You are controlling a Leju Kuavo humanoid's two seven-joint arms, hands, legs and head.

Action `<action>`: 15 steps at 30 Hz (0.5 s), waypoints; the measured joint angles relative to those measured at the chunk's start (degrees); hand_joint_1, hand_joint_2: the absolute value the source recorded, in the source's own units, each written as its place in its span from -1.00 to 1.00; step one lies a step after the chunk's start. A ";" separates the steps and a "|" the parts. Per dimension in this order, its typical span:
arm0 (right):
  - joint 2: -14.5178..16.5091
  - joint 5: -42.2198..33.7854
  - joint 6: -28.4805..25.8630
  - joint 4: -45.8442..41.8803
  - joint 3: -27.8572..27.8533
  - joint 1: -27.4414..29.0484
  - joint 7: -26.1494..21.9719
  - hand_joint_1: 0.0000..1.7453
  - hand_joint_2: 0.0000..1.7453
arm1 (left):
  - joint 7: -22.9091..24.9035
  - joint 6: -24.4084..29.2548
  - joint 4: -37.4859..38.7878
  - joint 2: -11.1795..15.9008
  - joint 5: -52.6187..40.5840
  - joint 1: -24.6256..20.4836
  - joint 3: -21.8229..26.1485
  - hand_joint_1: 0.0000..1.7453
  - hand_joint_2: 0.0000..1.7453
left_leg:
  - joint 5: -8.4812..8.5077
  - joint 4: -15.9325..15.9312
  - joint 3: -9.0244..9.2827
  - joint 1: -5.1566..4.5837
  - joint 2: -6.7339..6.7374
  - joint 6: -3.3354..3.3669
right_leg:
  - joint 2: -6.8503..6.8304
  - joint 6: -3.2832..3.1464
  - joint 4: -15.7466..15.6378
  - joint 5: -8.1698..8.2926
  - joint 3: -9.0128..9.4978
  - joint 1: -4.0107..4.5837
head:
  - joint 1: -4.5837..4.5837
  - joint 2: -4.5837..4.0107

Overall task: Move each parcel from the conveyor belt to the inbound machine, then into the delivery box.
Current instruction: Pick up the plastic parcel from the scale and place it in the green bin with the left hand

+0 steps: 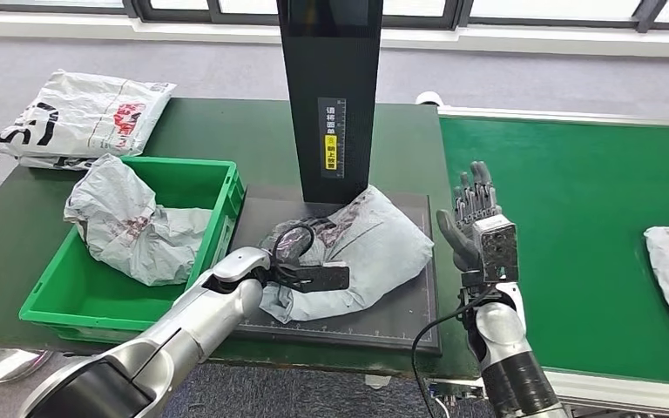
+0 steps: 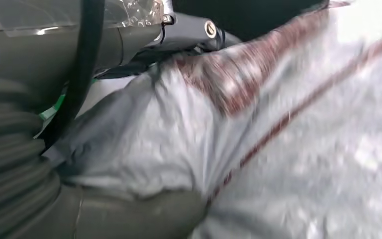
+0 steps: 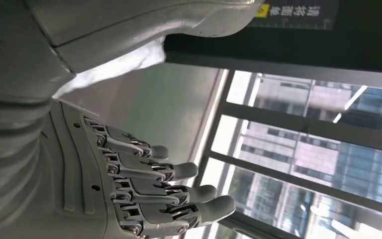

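While the left hand (image 1: 289, 261) grips the grey parcel (image 1: 370, 244) on the scanner plate (image 1: 401, 318) beside the green box (image 1: 192, 178), the right hand (image 1: 479, 222) hovers apart, fingers spread, empty.

A dark green table (image 1: 183, 122) stood on grey carpet (image 1: 226, 65), window frames (image 1: 505, 13) running behind it at twelve o'clock. Through the glass, office buildings (image 3: 323, 149) rose outside. A round metal base (image 1: 0, 361) sat on the floor at eight o'clock.
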 joint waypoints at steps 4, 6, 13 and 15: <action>0.16 1.01 0.71 -0.91 0.00 1.66 0.94 -1.00 1.00 | -0.33 -0.75 1.03 0.06 -0.38 -0.72 -0.02 1.00 1.00 | -0.26 -0.01 0.07 0.00 0.03 0.02 | 0.01 -0.04 0.00 -0.09 0.43 0.00 | 0.00 0.00; 0.21 1.13 0.84 -1.27 0.00 2.09 0.97 -1.00 1.00 | -0.34 -0.83 1.40 0.08 -0.56 -0.98 -0.02 1.00 1.00 | -0.34 -0.02 0.22 0.00 0.12 0.01 | 0.08 -0.08 0.00 -0.12 0.56 0.01 | 0.00 0.00; 0.21 1.74 1.51 -1.74 0.00 2.92 1.82 -1.00 1.00 | -0.96 -0.77 2.08 0.09 -0.70 -1.42 0.04 1.00 1.00 | -0.14 -0.01 0.86 0.01 0.16 -0.23 | 0.16 -0.16 0.02 -0.04 0.63 0.04 | 0.00 0.00; 0.22 2.21 1.93 -1.76 0.00 3.24 2.15 -1.00 1.00 | -1.74 0.02 2.09 0.09 -0.24 -1.45 0.45 1.00 1.00 | -0.18 -0.02 0.85 0.01 0.15 -0.25 | 0.16 -0.19 0.02 -0.08 0.62 0.05 | 0.00 0.00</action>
